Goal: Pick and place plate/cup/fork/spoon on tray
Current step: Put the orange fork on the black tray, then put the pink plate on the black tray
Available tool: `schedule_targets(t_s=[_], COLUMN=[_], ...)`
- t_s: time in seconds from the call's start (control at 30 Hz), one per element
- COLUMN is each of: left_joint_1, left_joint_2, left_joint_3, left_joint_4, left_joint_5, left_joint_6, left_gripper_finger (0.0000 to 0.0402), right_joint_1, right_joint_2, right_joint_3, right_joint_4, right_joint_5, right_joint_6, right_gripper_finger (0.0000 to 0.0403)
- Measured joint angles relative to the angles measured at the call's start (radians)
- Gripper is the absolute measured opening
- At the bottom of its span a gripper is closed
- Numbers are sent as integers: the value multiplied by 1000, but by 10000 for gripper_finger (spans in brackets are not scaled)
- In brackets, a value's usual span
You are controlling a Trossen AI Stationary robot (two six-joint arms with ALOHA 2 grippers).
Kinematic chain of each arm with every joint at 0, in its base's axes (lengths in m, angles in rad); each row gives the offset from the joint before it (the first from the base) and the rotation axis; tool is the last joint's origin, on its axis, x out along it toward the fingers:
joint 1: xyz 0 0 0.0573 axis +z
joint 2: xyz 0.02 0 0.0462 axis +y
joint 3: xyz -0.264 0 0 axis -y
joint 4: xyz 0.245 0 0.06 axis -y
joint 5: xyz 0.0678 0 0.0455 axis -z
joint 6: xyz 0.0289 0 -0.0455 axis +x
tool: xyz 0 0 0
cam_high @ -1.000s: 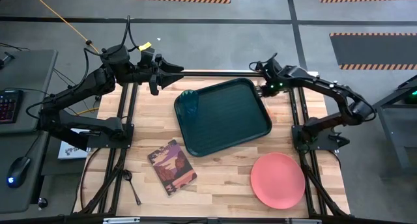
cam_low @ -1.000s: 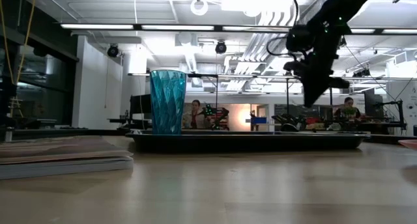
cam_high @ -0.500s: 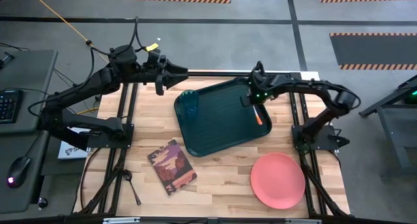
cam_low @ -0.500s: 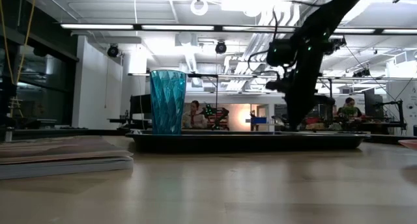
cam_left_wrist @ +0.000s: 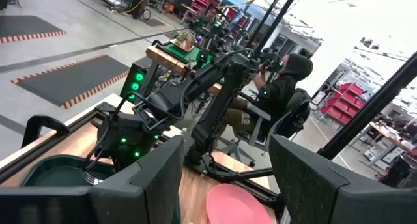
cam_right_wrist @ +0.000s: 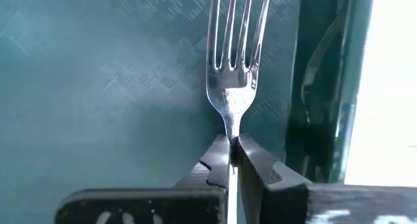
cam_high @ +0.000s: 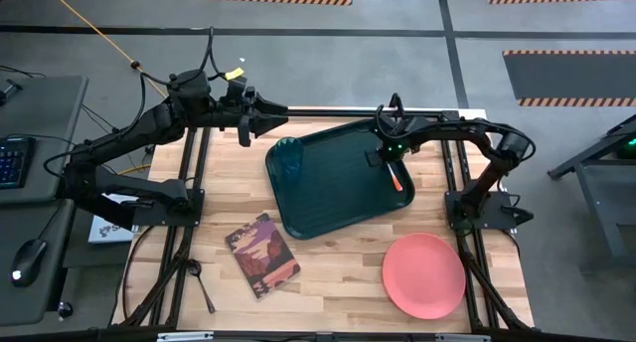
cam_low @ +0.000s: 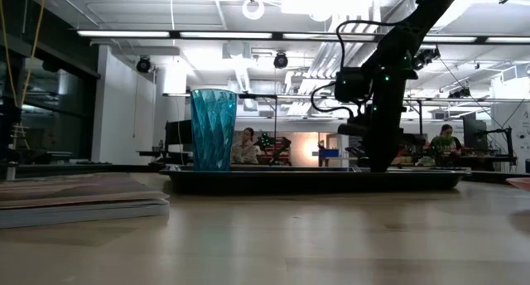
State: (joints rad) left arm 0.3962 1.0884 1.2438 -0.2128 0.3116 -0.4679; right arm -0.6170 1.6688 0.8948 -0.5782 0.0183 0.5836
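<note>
The dark green tray lies in the middle of the table. The teal cup stands upright in the tray's far left corner and also shows in the low view. My right gripper is low over the tray's right part, shut on the fork, whose orange handle shows over the tray. The pink plate lies flat near the table's near right corner. The dark spoon lies at the near left. My left gripper hovers open and empty beyond the tray's far left corner. My right gripper pinches the fork's thin metal neck, just behind the tines, between its two fingertips. The fingers come from above, pointing down at the tray floor. The fork lies about level, close over the tray floor; I cannot tell whether it touches.
A book with a maroon patterned cover lies near the table's near edge, left of the middle. Black frame rails run along the table's left, right and far sides. People sit in the room beyond the table.
My right gripper has gone from the tray's far right corner toward the left and down onto the tray's right part, still shut on the fork; the orange handle now shows over the tray. My left gripper has shifted a little toward the right.
</note>
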Motion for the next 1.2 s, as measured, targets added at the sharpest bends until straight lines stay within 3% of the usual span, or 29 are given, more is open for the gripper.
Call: schedule_targets(t_s=[0.2, 0.47, 0.9, 1.07, 1.2], left_joint_1=[0, 0, 0, 0, 0], left_joint_2=[0, 0, 0, 0, 0], left_joint_3=[0, 0, 0, 0, 0], left_joint_4=[0, 0, 0, 0, 0], left_joint_5=[0, 0, 0, 0, 0], left_joint_6=[0, 0, -3, -9, -20], left_gripper_finger=[216, 216, 216, 216, 216], right_joint_1=[0, 0, -4, -6, 50], right_joint_2=[0, 0, -56, -218, -390], right_joint_3=[0, 0, 0, 0, 0], right_joint_4=[0, 6, -25, -103, -272], right_joint_5=[0, -1, -20, -153, -376], right_joint_6=[2, 1, -31, -99, -128], right_gripper_finger=[4, 39, 128, 152, 158])
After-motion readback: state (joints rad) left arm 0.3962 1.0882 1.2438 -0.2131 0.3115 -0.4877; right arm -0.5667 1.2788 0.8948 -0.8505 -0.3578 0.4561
